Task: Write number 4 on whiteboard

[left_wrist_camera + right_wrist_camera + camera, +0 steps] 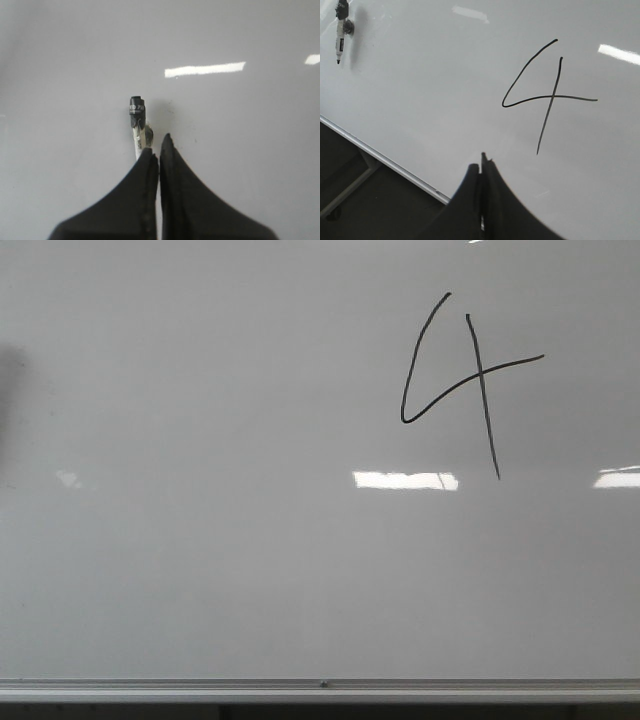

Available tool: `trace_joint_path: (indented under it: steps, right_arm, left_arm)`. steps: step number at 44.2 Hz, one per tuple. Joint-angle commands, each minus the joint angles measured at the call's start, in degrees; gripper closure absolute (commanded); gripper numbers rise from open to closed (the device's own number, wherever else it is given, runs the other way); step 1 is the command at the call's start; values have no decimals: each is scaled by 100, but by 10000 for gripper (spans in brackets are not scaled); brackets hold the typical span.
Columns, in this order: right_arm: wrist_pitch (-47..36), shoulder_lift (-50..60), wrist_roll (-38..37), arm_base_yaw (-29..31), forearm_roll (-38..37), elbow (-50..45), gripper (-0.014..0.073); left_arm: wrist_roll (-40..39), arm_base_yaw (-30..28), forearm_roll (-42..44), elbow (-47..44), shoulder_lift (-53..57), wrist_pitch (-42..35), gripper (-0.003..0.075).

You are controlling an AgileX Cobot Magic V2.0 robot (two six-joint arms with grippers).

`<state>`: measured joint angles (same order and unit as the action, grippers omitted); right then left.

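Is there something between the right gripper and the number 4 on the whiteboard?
Nothing visible: in the right wrist view only bare whiteboard lies between the right gripper and the number 4.

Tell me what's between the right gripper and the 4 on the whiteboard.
Nothing. In the right wrist view, only bare whiteboard lies between the right gripper and the foot of the 4.

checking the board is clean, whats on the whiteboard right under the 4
Under the number 4 the whiteboard shows only a bright light glare, then bare surface to the metal rail. Nothing covers that area.
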<state>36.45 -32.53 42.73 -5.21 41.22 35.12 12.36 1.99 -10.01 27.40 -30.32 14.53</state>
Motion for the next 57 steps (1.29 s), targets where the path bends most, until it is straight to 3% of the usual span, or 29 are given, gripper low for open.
trace_joint_path:
  steps: [1, 32, 43, 57]
  right_arm:
    - [-284, 2, 3, 30, 191, 131, 664]
    - [-284, 2, 3, 30, 191, 131, 664]
    - [-284, 2, 3, 30, 191, 131, 664]
    - [-284, 2, 3, 30, 191, 131, 664]
  left_arm:
    - [5, 51, -57, 141, 154, -547, 741]
    - [5, 51, -3, 54, 170, -686, 741]
    - [-905, 39, 610, -1005, 1235, -1188, 741]
    - [-919, 38, 620, -2517, 3146, -1354, 741]
